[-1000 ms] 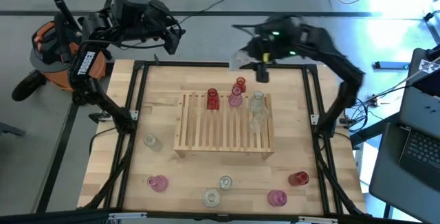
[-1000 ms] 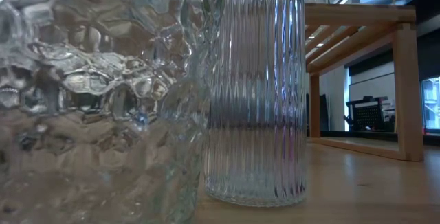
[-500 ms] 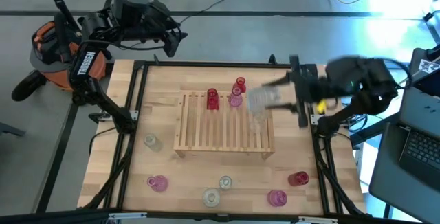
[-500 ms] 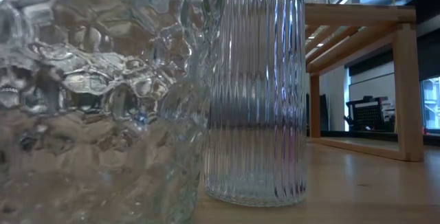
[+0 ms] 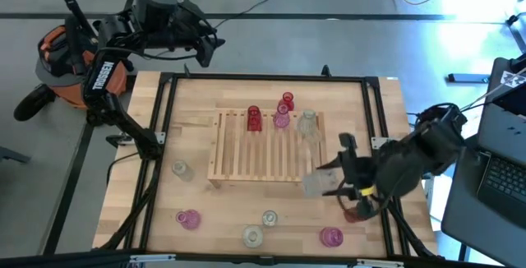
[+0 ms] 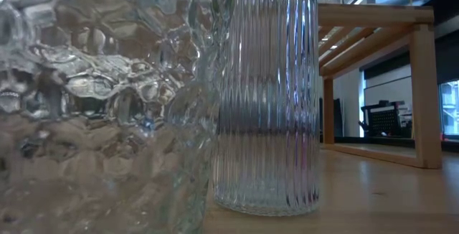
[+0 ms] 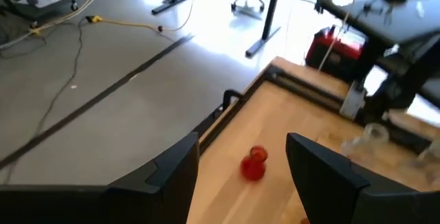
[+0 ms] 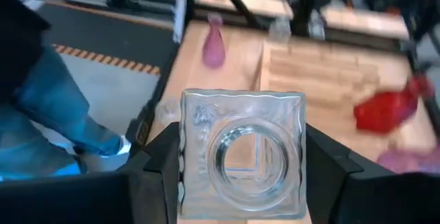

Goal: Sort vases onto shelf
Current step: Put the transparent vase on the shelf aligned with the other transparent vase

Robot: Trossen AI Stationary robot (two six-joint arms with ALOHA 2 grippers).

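The slatted wooden shelf lies mid-table with a red vase, a pink one and a clear one standing on it, and another red one on the table behind it. More vases stand on the tabletop: clear, pink, clear, clear, pink, and red half hidden under my right arm. My right gripper is off the shelf's near right corner, shut on a clear vase. My left gripper waits open beyond the table's far left corner. My right gripper pinches the clear square-walled vase between its two fingers, one on each of two opposite walls. The fingers reach roughly level from the table's right. A round end of the vase faces the wrist camera; mouth or base, I cannot tell.
Two clear glass vases stand right before the low camera and block most of it, with the shelf's frame behind. A person's leg in blue jeans shows on the floor beside the table. A black frame edges the tabletop.
My right arm has swung fast from above the table's far edge, past the shelf's right end, toward the near right corner, carrying the clear vase with it. The left arm and the standing vases have kept still.
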